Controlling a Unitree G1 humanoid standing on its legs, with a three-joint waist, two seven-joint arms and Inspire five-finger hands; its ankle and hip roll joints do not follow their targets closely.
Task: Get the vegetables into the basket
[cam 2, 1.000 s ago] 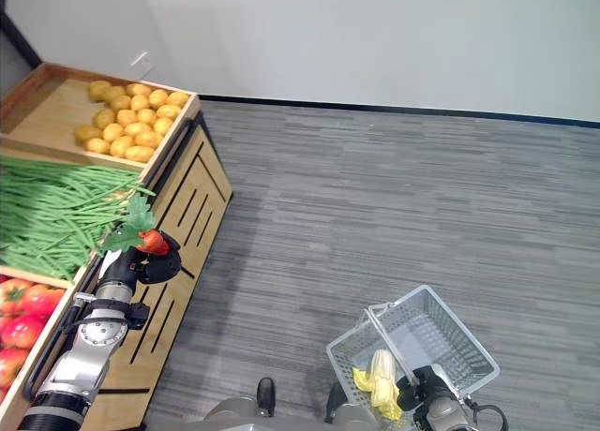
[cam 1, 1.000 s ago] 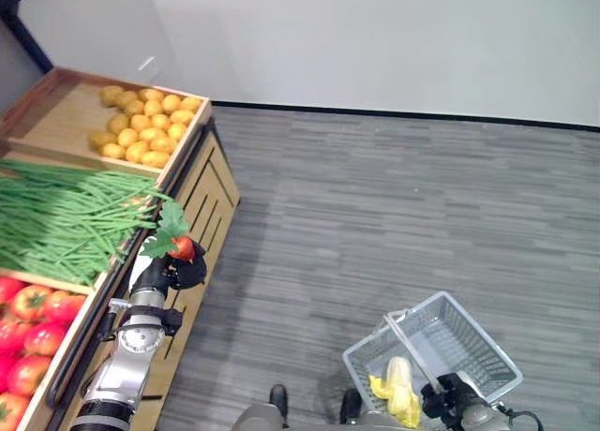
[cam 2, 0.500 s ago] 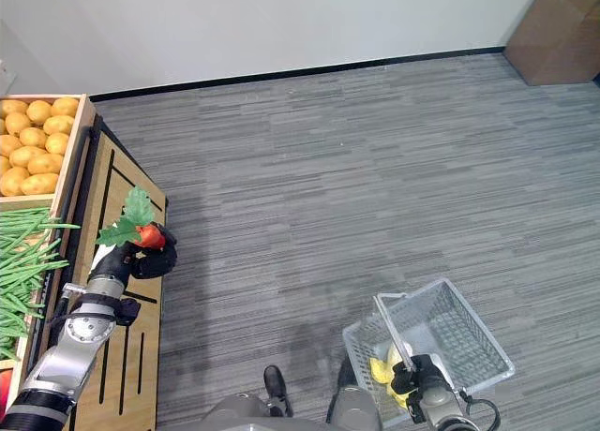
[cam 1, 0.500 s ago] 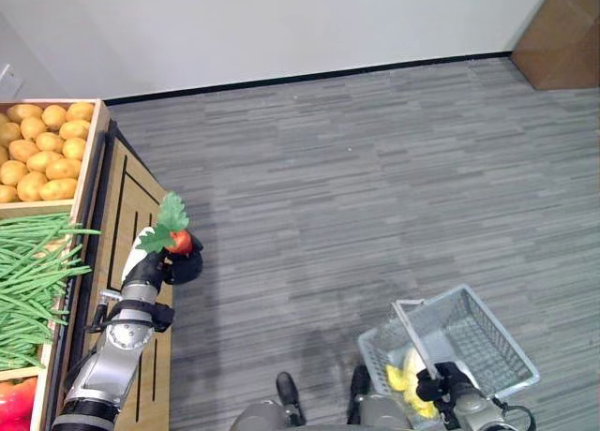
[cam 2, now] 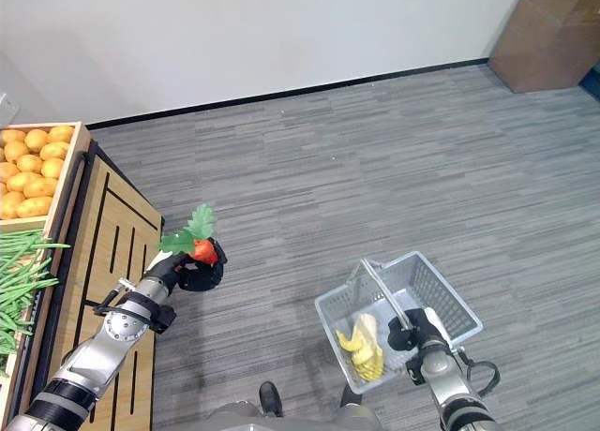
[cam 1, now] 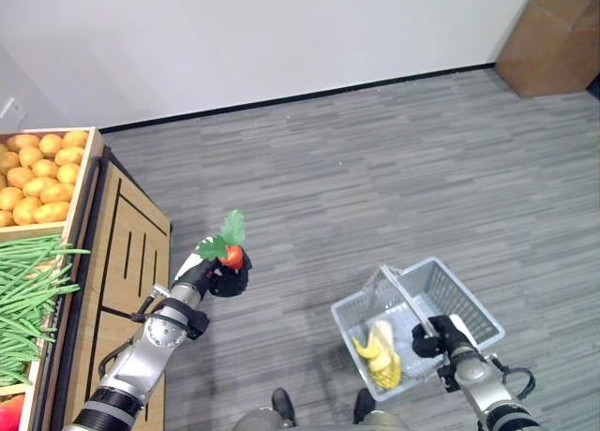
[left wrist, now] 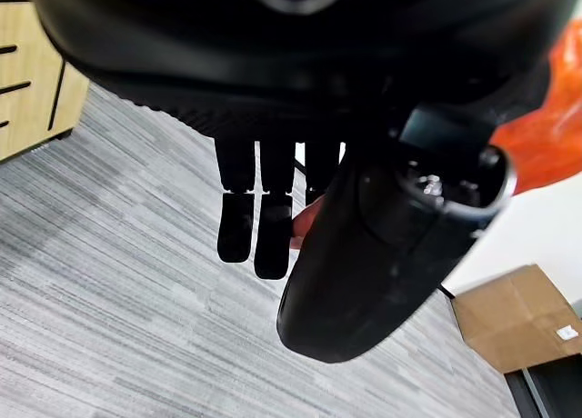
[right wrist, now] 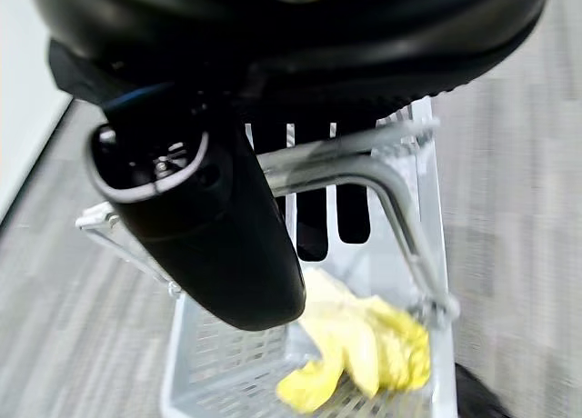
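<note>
Right hand (cam 1: 433, 338) grips basket (cam 1: 469, 305) holding cabbage (cam 1: 380, 352); left hand (cam 1: 225, 276) clutches radish (cam 1: 231, 255).

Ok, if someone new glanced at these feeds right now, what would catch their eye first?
Probably the red, leafy-topped vegetable gripped in the left hand, held up over the grey floor just off the wooden produce stand. Next, the plastic basket hanging by its handle from the right hand, with a yellow-leaved cabbage already lying inside.

Bright even light, wrist foregrounds blurred
</note>
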